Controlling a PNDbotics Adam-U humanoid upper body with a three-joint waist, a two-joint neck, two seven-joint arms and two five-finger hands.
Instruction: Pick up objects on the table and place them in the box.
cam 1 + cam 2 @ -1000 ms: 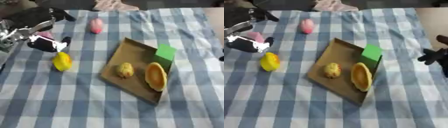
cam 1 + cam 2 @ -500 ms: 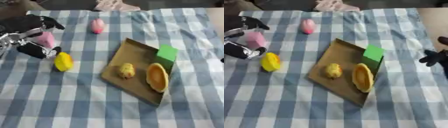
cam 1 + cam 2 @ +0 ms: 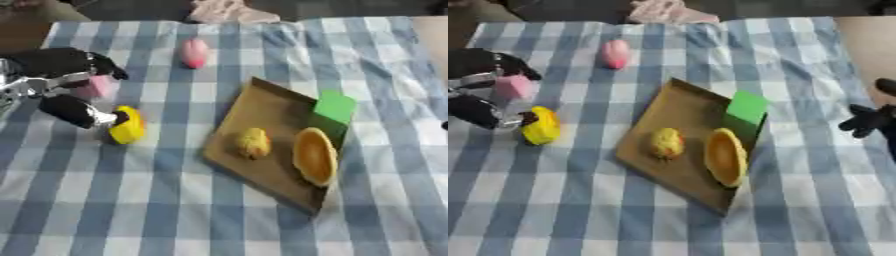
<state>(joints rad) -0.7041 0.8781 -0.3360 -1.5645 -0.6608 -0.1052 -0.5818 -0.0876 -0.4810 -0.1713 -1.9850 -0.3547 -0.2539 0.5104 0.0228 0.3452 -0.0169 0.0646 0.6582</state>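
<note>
Left hand point(image 3: 66, 85) in at nine o'clock, fingers and thumb spread open, a small pink block point(image 3: 93, 87) seen between them but not gripped; thumb tip just beside, perhaps touching, the yellow object point(image 3: 128, 125) lying at about eight o'clock on the surface point(image 3: 157, 210). Box point(image 3: 249, 107) lying open and askew at centre, already holding a yellow lump point(image 3: 254, 143), an orange oval point(image 3: 314, 156) and a green block point(image 3: 335, 106) at its two o'clock corner, likely set along the far side to leave the near floor free. Pink egg shape point(image 3: 193, 52) well apart at eleven o'clock, untouched. Right hand point(image 3: 870, 119) idle at three o'clock in the right eye view, off the cloth's edge, fingers dark and bunched; cannot tell whether released or clenched. Judged partway done: three in, three left out.
</note>
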